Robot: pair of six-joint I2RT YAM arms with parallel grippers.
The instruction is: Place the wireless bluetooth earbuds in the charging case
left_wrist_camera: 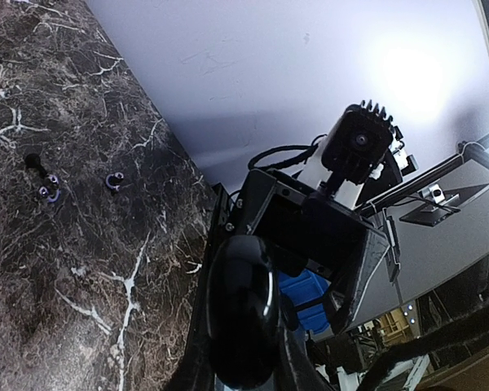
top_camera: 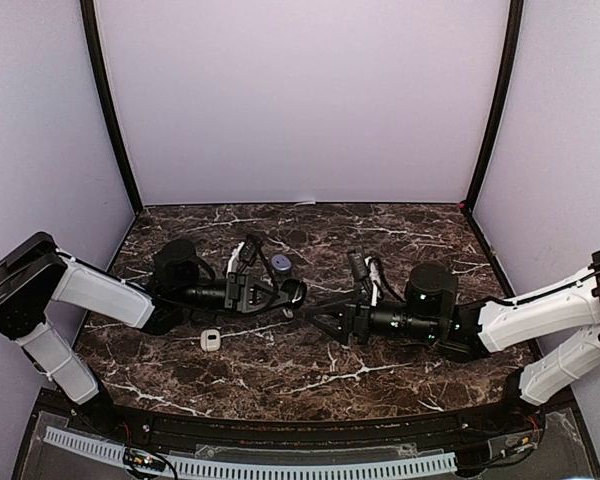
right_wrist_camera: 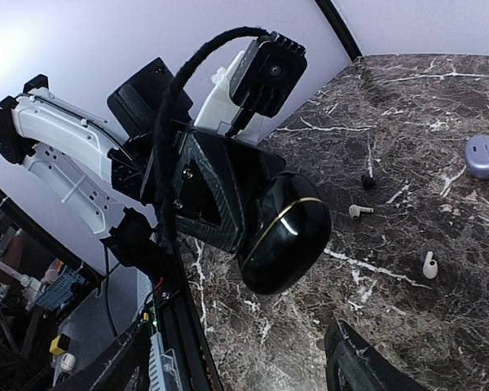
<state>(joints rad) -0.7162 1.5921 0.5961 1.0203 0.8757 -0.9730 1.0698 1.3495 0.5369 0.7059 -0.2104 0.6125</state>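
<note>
Hovering over the dark marble table (top_camera: 380,372), the left gripper (top_camera: 288,293) clamps a glossy black oval charging case (right_wrist_camera: 285,244) — the right gripper (top_camera: 318,312) faces it, jaws spread apart. Beyond it, tiny white stemmed earbuds (right_wrist_camera: 359,211) lie loose on the table.

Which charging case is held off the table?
The glossy black case, clamped in the left gripper; the lavender case and the white case lie on the marble table.
</note>
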